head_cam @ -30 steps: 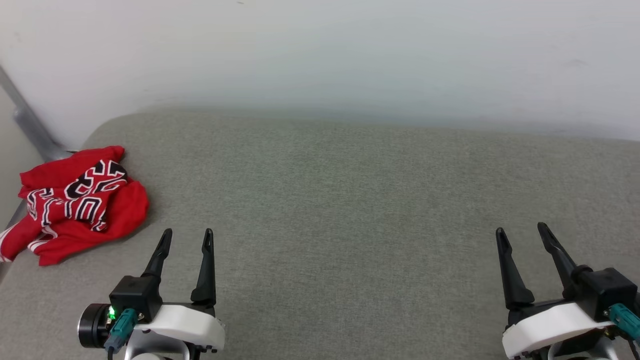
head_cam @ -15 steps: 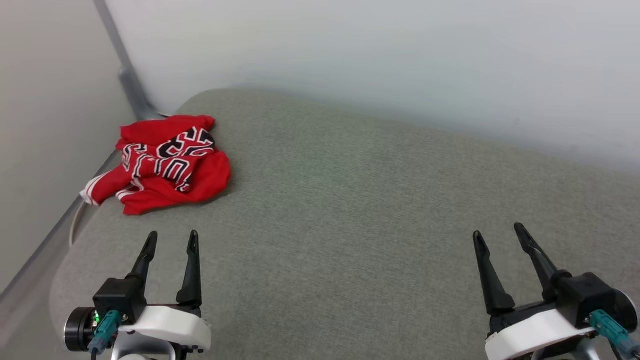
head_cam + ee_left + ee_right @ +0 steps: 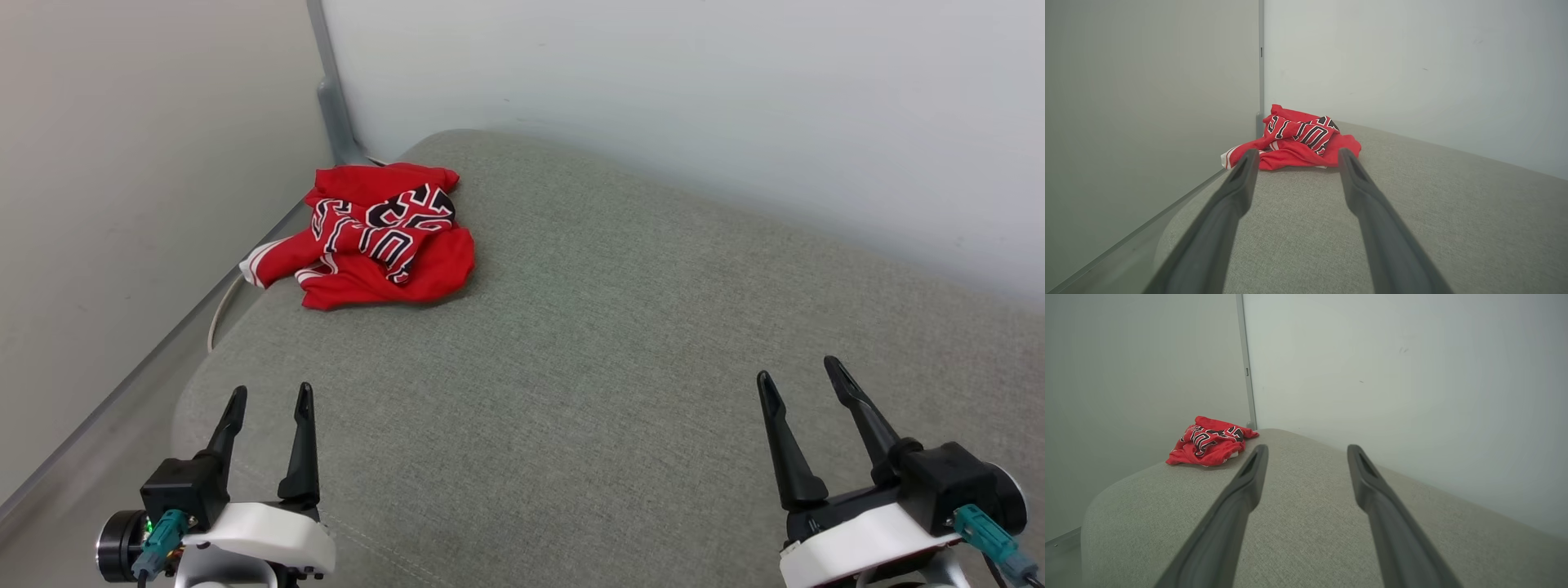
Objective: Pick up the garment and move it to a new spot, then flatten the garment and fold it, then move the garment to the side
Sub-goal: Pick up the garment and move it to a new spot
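Jaws wide — garment crumpled, apart

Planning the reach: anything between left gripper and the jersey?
Bare grey cushion from left gripper to jersey; head and left wrist views show it.

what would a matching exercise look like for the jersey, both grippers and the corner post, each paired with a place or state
Column one
1. garment
2. left gripper
3. right gripper
4. grey post

Column two
A. upright in the corner behind the grey cushion
B. open and empty, lower right of the head view
C. crumpled in a heap at the cushion's far left corner
D. open and empty, lower left of the head view

Pairs: 1-C, 2-D, 3-B, 4-A
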